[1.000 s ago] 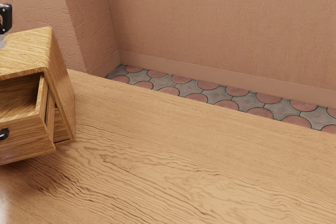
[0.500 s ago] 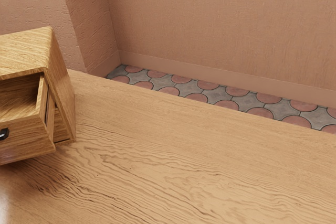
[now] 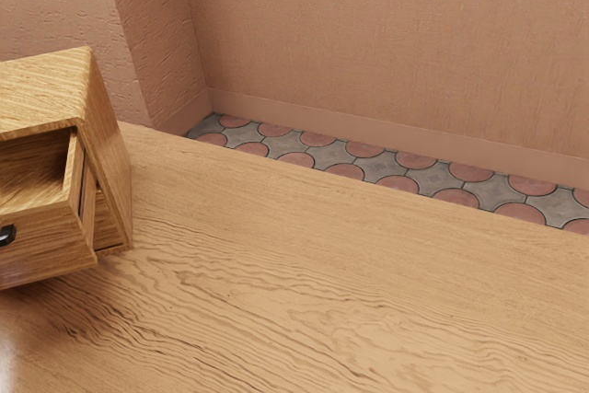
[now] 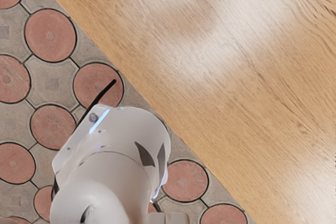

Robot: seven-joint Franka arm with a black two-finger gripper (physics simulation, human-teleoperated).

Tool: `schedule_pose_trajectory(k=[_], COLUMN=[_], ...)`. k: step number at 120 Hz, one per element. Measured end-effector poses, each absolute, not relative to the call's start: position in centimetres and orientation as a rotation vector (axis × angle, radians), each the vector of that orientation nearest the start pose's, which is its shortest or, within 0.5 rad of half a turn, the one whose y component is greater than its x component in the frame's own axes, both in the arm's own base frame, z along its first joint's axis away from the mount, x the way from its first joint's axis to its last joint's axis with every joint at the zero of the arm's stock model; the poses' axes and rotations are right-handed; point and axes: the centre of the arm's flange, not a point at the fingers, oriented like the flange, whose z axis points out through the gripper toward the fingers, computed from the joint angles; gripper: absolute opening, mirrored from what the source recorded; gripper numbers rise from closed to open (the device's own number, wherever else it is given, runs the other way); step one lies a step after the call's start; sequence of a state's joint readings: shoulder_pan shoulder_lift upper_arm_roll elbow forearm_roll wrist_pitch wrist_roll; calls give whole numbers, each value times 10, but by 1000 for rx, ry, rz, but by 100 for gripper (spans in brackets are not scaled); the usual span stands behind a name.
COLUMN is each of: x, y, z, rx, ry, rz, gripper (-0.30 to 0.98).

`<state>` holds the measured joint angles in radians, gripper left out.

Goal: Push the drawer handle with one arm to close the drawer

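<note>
Table [image 3: 322, 255] with open wooden drawer [image 3: 51, 244].

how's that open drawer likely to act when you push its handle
The drawer looks like solid wood, so it should stay stiff under a push on the handle. It will probably slide inward, since it juts from the cabinet. A hard shove might nudge the cabinet too, as it rests on the table.

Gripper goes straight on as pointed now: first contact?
Probably the tabletop, near its edge, judging by the wrist view. The arm's own white body sits near that line; depth is unclear, so it might come first.
</note>
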<state>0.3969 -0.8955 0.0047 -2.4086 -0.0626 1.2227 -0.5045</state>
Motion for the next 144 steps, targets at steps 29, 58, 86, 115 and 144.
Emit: schedule_pose_trajectory(k=[29, 58, 86, 115, 144], x=[231, 242, 252, 262, 272], y=[99, 122, 144, 148, 156], z=[562, 545, 539, 524, 521], rx=[-2775, -2701, -2632, -2617, -2589], ry=[-1467, -1536, -1575, -1576, -1559], rz=[376, 351, 238, 128, 4], gripper=[-10, -10, -10, -10, -10])
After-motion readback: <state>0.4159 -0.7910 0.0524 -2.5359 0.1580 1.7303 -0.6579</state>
